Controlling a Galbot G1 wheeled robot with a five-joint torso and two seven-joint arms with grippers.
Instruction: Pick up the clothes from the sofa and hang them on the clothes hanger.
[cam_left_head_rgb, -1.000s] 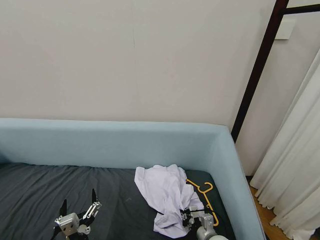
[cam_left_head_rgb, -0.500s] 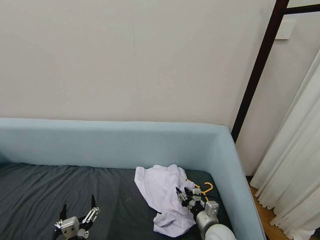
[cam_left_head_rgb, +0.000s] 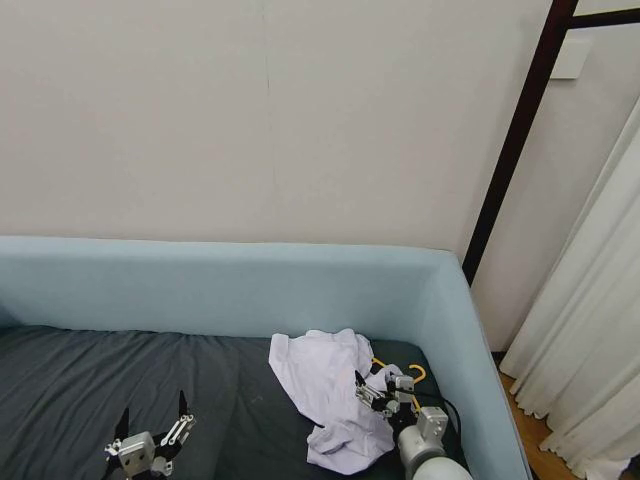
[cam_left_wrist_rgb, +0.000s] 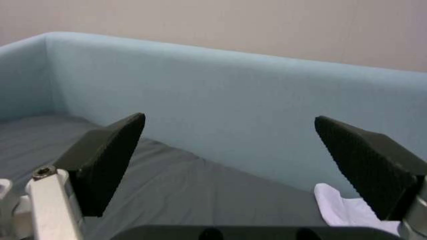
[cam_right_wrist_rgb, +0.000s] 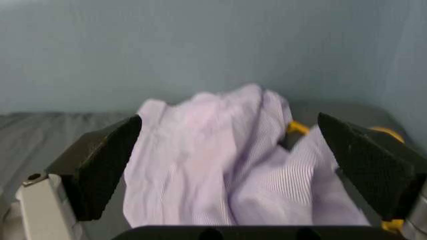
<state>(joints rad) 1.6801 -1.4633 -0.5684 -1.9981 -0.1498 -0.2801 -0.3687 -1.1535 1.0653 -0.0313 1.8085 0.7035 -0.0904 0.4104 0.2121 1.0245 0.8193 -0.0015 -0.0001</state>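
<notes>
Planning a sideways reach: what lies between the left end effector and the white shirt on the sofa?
In the head view, only bare dark seat cushion separates the left end effector from the white shirt.

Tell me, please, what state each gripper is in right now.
Left gripper: open, empty, above the sofa seat.
Right gripper: open, at the pale garment, not closed on it.

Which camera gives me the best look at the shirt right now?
Right wrist view: the shirt lies close, centred before the open right gripper, folds and yellow hanger plain. Head view shows it small, the gripper overlapping it. Left wrist view, from the open left gripper, catches one white corner.
</notes>
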